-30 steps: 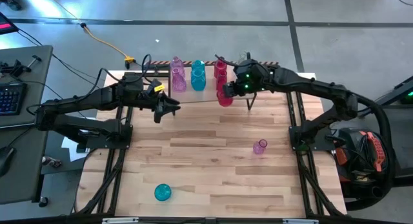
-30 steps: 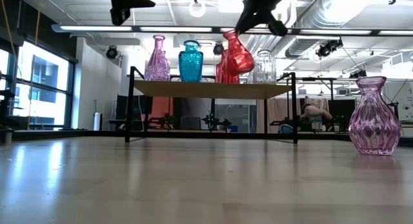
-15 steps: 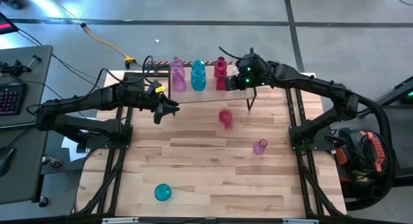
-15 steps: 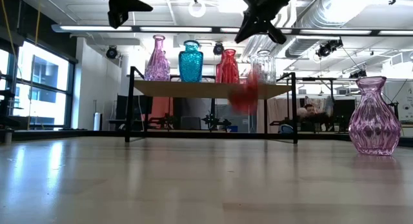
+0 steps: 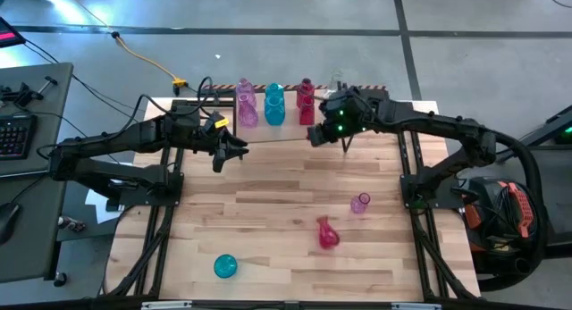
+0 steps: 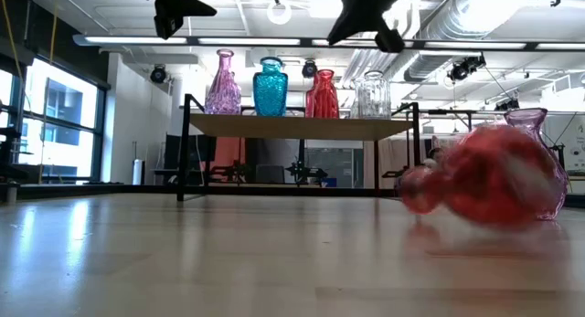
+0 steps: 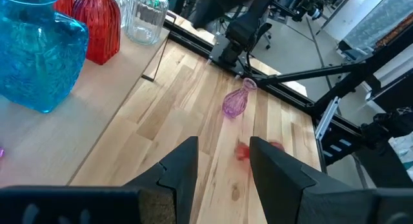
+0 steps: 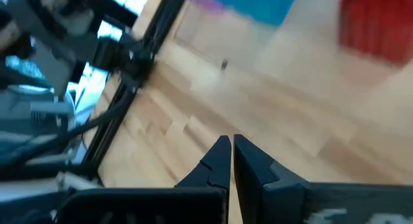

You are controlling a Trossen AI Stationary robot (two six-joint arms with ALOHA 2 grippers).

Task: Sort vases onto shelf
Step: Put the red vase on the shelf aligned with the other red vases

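Observation:
A red vase (image 5: pixel 327 234) lies on its side on the table, next to an upright pink vase (image 5: pixel 359 203); in the low view the red vase (image 6: pixel 484 178) is a blurred shape in front of the pink one (image 6: pixel 535 125). A teal vase (image 5: pixel 225 266) stands near the table's near edge. On the shelf (image 5: pixel 288 131) at the far edge stand a pink vase (image 5: pixel 246 104), a teal vase (image 5: pixel 274 104), a red vase (image 5: pixel 307 99) and a clear vase (image 6: pixel 372 94). My right gripper (image 5: pixel 315 134) hovers over the shelf's front edge, shut and empty (image 8: pixel 231 154). My left gripper (image 5: pixel 237 149) hangs open (image 7: pixel 223 166) left of the shelf's middle.
Black frame rails run along the table's left and right sides. The shelf's thin black legs (image 6: pixel 186 148) stand on the far part of the table. Bare wood lies between the shelf and the fallen vase. A desk with a keyboard (image 5: pixel 16 136) stands off the table's left.
The red vase that my right gripper held tilted above the shelf's front edge has come free, dropped past the shelf to the table, and rolled toward the near edge. It now lies on its side beside the pink vase. My right gripper stays above the shelf's front.

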